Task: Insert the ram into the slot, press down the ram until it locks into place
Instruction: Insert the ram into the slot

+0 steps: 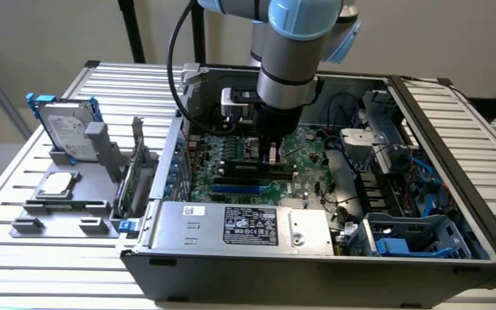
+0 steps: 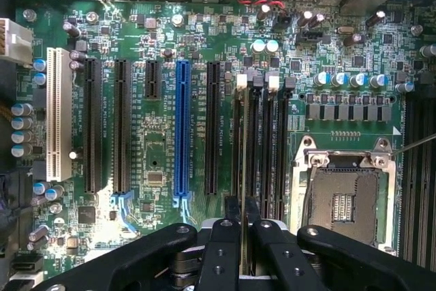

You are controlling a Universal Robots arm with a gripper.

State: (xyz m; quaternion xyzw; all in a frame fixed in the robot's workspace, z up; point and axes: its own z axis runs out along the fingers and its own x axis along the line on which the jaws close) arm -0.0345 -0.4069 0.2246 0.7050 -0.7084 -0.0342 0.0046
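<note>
The black, bolted hand [image 2: 243,247] is clenched on the ram [image 2: 243,168], a thin green board seen edge-on. It stands upright along the slot [image 2: 236,134], a long narrow black socket with a pale end clip. Like sockets run parallel just beside it on the glossy green motherboard [image 2: 163,134].

The ram [image 2: 243,161] stands upright on its long edge, seen from above as a thin pale line. It runs along the slot [image 2: 237,134], a narrow black socket with a pale end clip. How deep it sits cannot be told.
</note>
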